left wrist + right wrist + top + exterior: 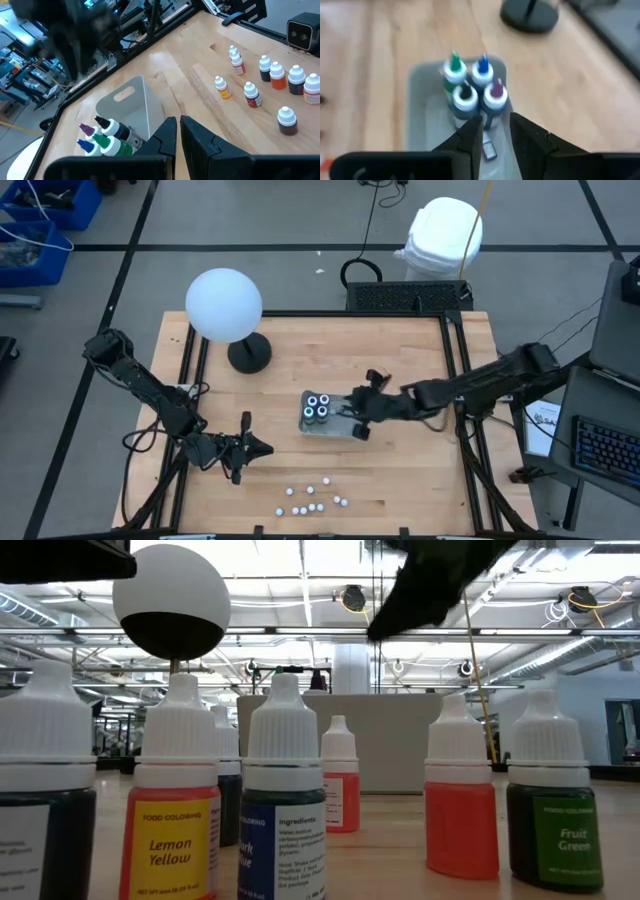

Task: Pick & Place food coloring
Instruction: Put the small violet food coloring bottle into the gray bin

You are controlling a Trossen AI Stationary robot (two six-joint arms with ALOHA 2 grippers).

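High view: right claw (358, 416) sits over the grey tray (325, 426) mid-worktop, by the four capped bottles (318, 409) standing at the tray's far-left end. Left claw (243, 447) is parked near the worktop's left front, left of the tray and the loose cluster of small dropper bottles (312, 500) at the front edge. White globe lamp (224, 305) at the back

Low view: dropper bottles up close, labelled Lemon Yellow (171, 806) and Fruit Green (547, 802), an orange one (460, 795) between others; all upright on the worktop (390, 845)

Left wrist view: left claw (177, 138) fingers nearly together, nothing between them; the loose droppers (252, 95) lie well apart from it

Right wrist view: right claw (495, 131) fingers a little apart, empty, just short of the green-, blue-, black- and purple-tipped bottles (470, 85); can't tell if it's touching one

Judgement: placing phase, four large bottles and one small dropper in the tray, the rest still to move. Next needs an arm to go to the front cluster and single out one dropper without toppling its neighbours
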